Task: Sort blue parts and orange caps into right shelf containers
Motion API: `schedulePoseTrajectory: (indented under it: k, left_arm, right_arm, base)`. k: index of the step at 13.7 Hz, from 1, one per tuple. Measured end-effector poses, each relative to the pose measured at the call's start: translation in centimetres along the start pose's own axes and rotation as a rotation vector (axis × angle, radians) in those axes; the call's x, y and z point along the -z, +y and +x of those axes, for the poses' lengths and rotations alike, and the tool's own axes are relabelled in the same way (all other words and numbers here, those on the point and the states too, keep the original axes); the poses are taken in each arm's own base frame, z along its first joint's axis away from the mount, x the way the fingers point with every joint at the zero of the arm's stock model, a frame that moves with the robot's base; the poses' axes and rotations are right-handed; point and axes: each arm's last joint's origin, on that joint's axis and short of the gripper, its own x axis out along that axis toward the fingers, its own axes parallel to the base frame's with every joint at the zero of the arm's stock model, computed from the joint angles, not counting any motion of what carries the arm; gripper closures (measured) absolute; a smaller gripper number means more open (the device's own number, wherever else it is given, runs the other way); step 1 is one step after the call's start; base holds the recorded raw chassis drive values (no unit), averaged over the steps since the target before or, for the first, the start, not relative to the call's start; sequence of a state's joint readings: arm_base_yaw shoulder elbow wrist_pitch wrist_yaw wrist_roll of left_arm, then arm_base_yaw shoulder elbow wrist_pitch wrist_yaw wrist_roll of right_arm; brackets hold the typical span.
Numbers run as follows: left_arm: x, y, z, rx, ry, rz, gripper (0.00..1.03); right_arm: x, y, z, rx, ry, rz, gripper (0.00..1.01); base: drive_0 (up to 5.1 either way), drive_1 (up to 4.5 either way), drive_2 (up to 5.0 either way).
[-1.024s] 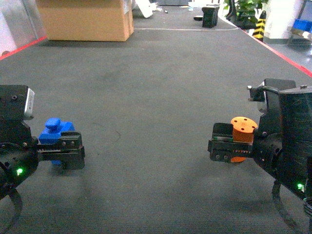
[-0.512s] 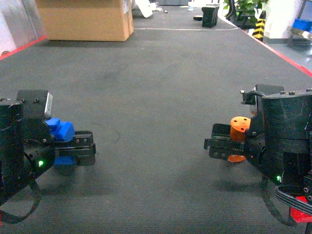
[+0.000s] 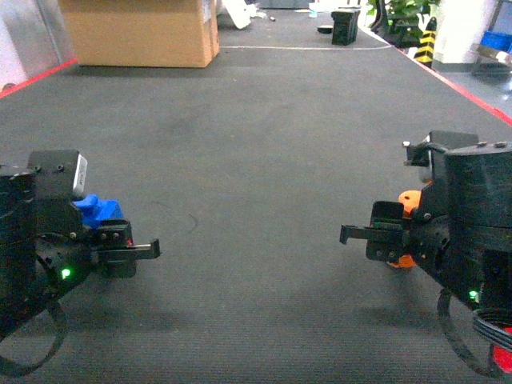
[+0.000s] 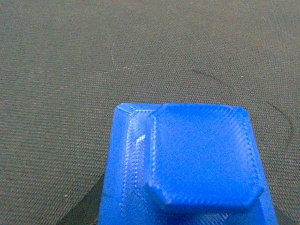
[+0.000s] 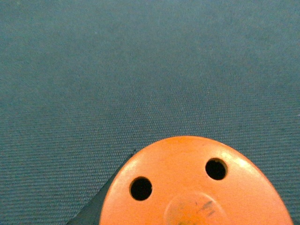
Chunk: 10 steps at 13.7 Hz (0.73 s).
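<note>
In the head view my left gripper (image 3: 133,247) sits low on the left, shut on a blue part (image 3: 98,210) that shows just behind its fingers. The left wrist view shows that blue part (image 4: 197,164), a block with a raised octagonal top, and the fingers are hidden under it. On the right, my right gripper (image 3: 370,234) is shut on an orange cap (image 3: 409,199), mostly hidden by the wrist. The orange cap (image 5: 197,187) shows two small holes in the right wrist view. A blue container (image 3: 498,42) stands on a shelf at the far back right.
Dark grey carpet (image 3: 256,160) stretches ahead, edged by red lines. A large cardboard box (image 3: 140,32) stands at the back left. A small black unit (image 3: 346,26), a plant and a striped post (image 3: 426,42) are at the back right.
Both arms have barely moved. The blue part and the orange cap have just been gripped and are now more hidden behind the wrists.
</note>
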<state>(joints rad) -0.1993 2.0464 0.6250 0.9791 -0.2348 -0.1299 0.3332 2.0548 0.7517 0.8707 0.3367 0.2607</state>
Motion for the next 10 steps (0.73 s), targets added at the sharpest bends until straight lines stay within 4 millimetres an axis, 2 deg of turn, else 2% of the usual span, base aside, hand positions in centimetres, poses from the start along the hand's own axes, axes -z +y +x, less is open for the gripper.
schedulePoseTrajectory:
  k: [1,2,3,4,5,7,8,10]
  left_arm:
    - [-1.0,0.5,-1.2,0.0,-0.037,0.007,0.6]
    - [-3.1,1.3,-3.1,-0.006,-0.119,-0.002,0.6]
    - [-5.4,2.1,-5.8,-0.016,-0.226,-0.013,0.6]
    - [-6.4,2.8,-8.6,-0.038,-0.292,-0.01,0.6]
    - [-5.9,3.8,-12.5,-0.049,-0.301,0.012,0.61]
    - [-5.1,5.4,-16.6,-0.095,-0.296,0.033,0.61]
    - [-5.9,6.2,-18.9,-0.123,-0.352,0.016,0.61]
    - [-7.2,7.7,-23.1,-0.16,-0.467,-0.022,0.61]
  right_arm:
    - [-1.1,-0.3,-1.5,-0.004,-0.046,0.002,0.56]
    - [-2.5,-1.0,-3.5,-0.002,-0.104,0.009,0.56]
    - [-4.2,-2.1,-6.9,0.029,-0.177,0.004,0.56]
    - [-5.0,-3.1,-9.6,0.065,-0.216,-0.012,0.56]
    - [-5.6,-4.4,-13.4,0.114,-0.258,-0.039,0.56]
    - [-7.1,-5.5,-18.6,0.17,-0.365,-0.057,0.56]
    - [-8.1,-5.9,-21.5,0.184,-0.44,-0.052,0.56]
    - [-9.0,-7.0,-26.0,0.219,-0.57,-0.015,0.56]
  base:
    - [0.0,0.0,0.0]
    - [0.0,0.0,0.0]
    - [0.0,0.0,0.0]
    - [0.0,0.0,0.0]
    - [0.0,0.0,0.0]
    - [0.0,0.0,0.0]
    - [0.0,0.0,0.0]
    - [0.0,0.0,0.0]
